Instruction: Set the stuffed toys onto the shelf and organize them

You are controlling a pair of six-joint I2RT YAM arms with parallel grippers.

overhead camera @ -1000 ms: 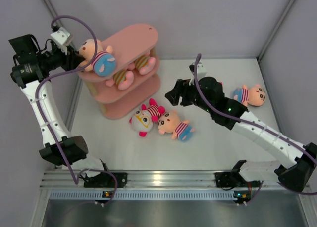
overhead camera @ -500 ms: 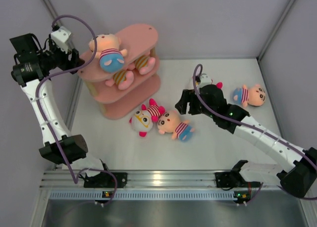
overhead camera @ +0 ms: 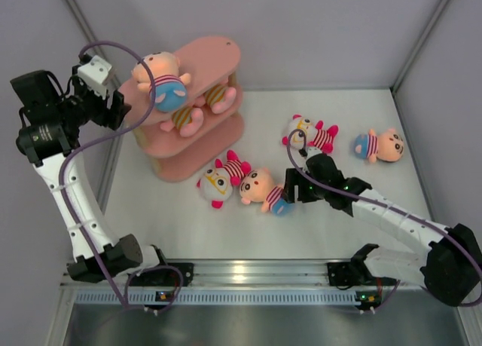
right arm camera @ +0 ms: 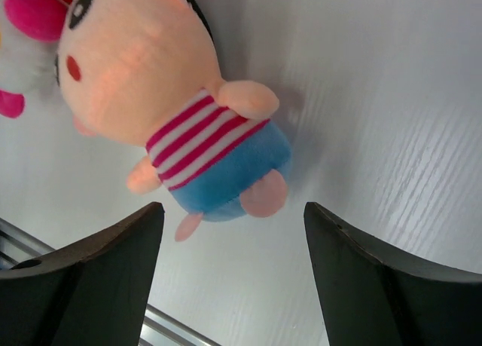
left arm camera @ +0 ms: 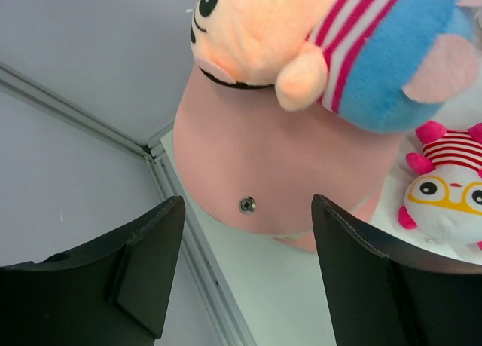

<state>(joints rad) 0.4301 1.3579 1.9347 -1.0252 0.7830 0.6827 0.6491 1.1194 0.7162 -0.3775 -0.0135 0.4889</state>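
The pink shelf [overhead camera: 218, 56] stands at the back left. A peach toy [overhead camera: 162, 81] in blue pants lies on its top board. A pink toy with yellow stripes [overhead camera: 199, 108] lies on the middle tier. My left gripper [overhead camera: 117, 109] is open and empty just left of the shelf. In the left wrist view the gripper [left arm camera: 248, 263] sits below the shelf's top board [left arm camera: 286, 165] and that peach toy [left arm camera: 331, 52]. My right gripper [overhead camera: 291, 192] is open and empty beside the blue pants of a second peach toy [overhead camera: 265, 189]. In the right wrist view this toy [right arm camera: 181, 127] lies just beyond the gripper [right arm camera: 233, 286].
A white-faced toy [overhead camera: 218, 182] lies on the table touching the second peach toy; it also shows in the left wrist view [left arm camera: 444, 199]. Another white-faced toy [overhead camera: 310, 133] and a third peach toy [overhead camera: 380, 145] lie at the back right. The side walls stand close on both sides.
My left gripper let go of the peach toy on the top board and drew back to the left. My right gripper came down from high above the table to the middle peach toy.
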